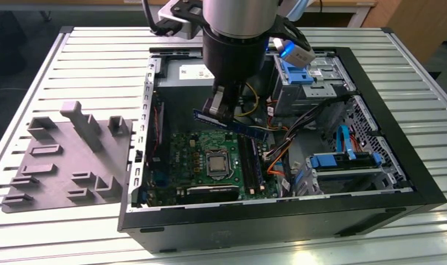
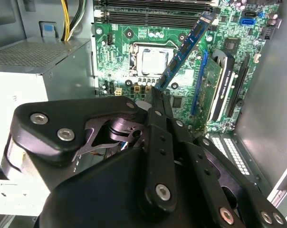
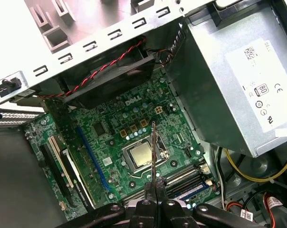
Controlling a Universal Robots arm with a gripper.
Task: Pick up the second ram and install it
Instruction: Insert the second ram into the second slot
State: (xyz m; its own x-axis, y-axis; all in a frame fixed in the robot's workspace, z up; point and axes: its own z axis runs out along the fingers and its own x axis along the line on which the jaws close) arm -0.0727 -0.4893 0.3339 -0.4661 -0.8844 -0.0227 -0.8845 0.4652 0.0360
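Observation:
My gripper (image 1: pixel 220 108) is shut on the second ram (image 1: pixel 231 125), a long thin dark stick with a blue tint. It hangs level above the green motherboard (image 1: pixel 190 157) inside the open computer case (image 1: pixel 282 221). In the second wrist view the second ram (image 2: pixel 186 50) slants out from the gripper (image 2: pixel 158 95) over the board. In the first wrist view the second ram (image 3: pixel 153 152) shows edge-on as a thin line rising from the gripper (image 3: pixel 156 191), over the processor socket (image 3: pixel 141 156). The black memory slots (image 1: pixel 250 161) lie below and toward the exterior view's right.
A grey fixture with upright blocks (image 1: pixel 68 160) sits on the slatted table at the exterior view's left. Inside the case are a grey power supply (image 3: pixel 234 80), blue drive brackets (image 1: pixel 334 161), bundled cables (image 1: pixel 282 149) and an expansion card (image 2: pixel 212 90).

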